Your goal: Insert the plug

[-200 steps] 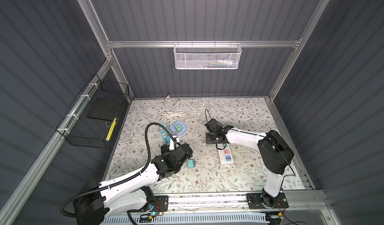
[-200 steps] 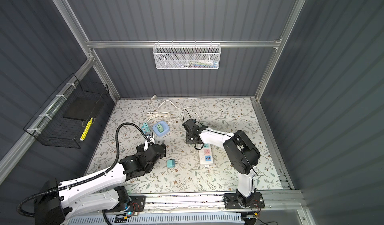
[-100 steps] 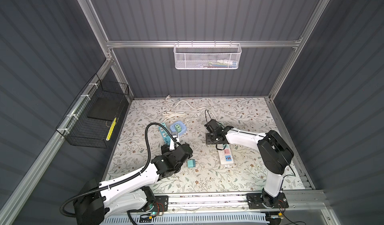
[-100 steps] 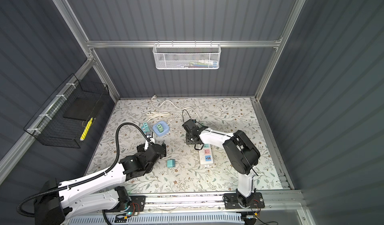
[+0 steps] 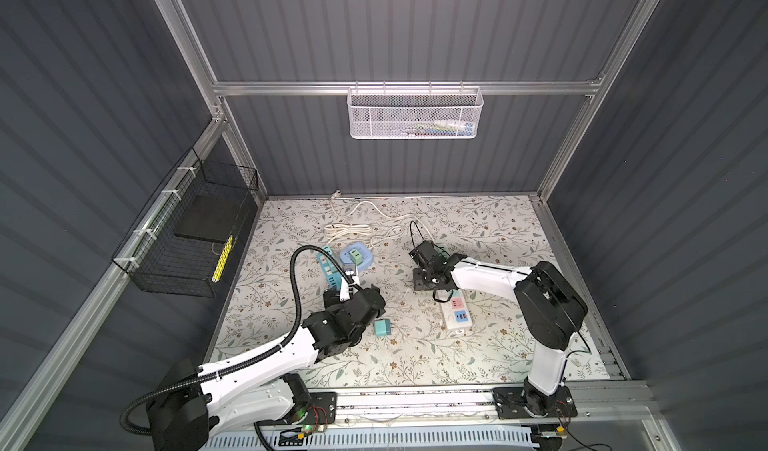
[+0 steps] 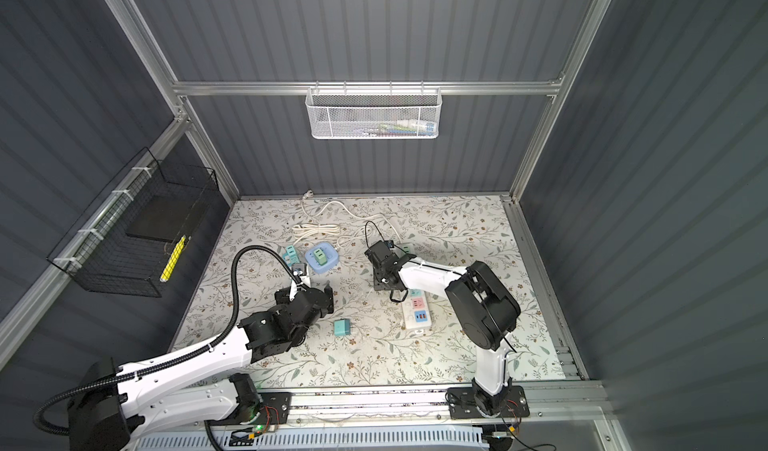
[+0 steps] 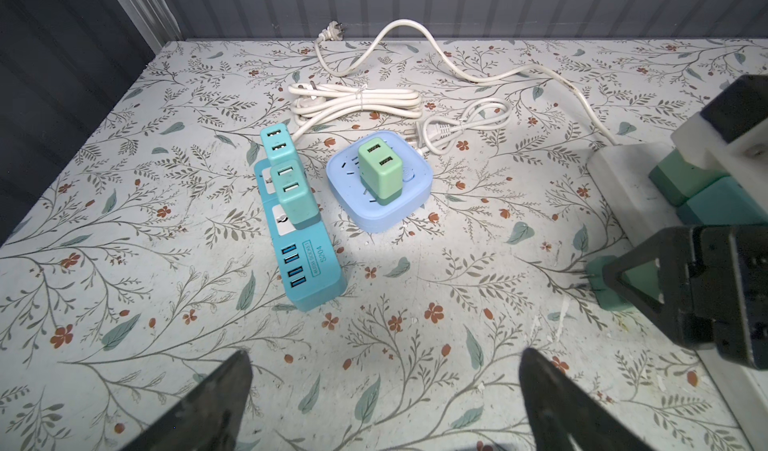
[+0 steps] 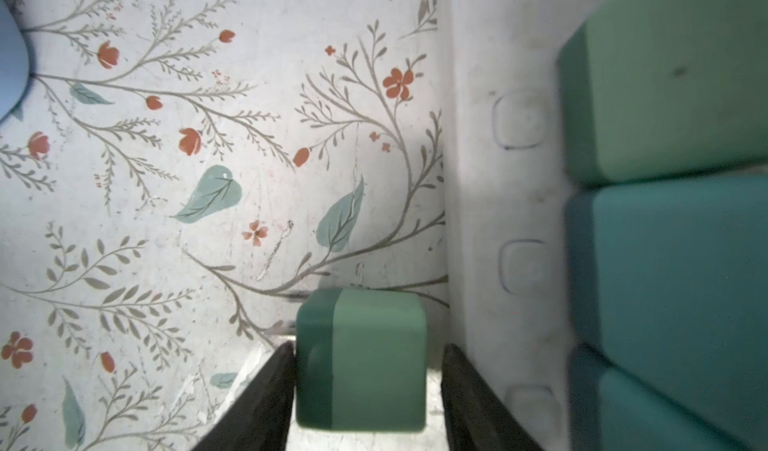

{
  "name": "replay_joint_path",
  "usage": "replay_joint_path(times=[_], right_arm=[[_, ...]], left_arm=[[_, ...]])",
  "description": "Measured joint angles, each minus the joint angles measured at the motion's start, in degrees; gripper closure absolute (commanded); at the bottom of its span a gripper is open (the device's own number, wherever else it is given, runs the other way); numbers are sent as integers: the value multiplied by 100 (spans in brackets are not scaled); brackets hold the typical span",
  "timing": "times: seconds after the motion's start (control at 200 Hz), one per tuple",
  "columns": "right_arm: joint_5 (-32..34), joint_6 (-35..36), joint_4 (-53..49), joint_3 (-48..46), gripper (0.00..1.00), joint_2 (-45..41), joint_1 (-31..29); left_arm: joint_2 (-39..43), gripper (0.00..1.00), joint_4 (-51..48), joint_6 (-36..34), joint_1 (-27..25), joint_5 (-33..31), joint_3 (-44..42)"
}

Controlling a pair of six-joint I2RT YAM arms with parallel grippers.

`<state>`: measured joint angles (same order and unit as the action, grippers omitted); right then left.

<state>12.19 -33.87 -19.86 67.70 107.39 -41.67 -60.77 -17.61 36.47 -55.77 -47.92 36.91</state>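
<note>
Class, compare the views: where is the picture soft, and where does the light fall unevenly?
Right wrist view: the green plug and the adapters on the white strip are soft, the floral mat sharper. Left wrist view: sharp, with a brighter pool beside the blue socket cube. Both top views: dark walls, bright mat.

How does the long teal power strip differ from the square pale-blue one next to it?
The teal power strip is long, holds two teal chargers and shows four USB ports; the pale-blue socket block is square and holds one green charger. Both lie flat on the floral table.
</note>
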Motion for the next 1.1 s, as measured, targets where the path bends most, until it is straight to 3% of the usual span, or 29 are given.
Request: replay_joint_path(times=[0.13, 0.365, 0.555, 0.815, 1.101], right_arm=[[-39, 0, 4, -31, 42, 0, 11], [-197, 17, 68, -31, 54, 2, 39], [-341, 118, 236, -81, 55, -2, 31], [-511, 564, 573, -516, 51, -275, -195], [-859, 1106, 483, -1180, 36, -796, -431]], left_arm=[[-7, 0, 52, 0, 0, 15, 0], [-37, 0, 70, 0, 0, 20, 0], [-37, 0, 72, -20, 0, 20, 0], [-114, 0, 90, -286, 11, 155, 22], [-470, 0, 247, -605, 48, 531, 175]])
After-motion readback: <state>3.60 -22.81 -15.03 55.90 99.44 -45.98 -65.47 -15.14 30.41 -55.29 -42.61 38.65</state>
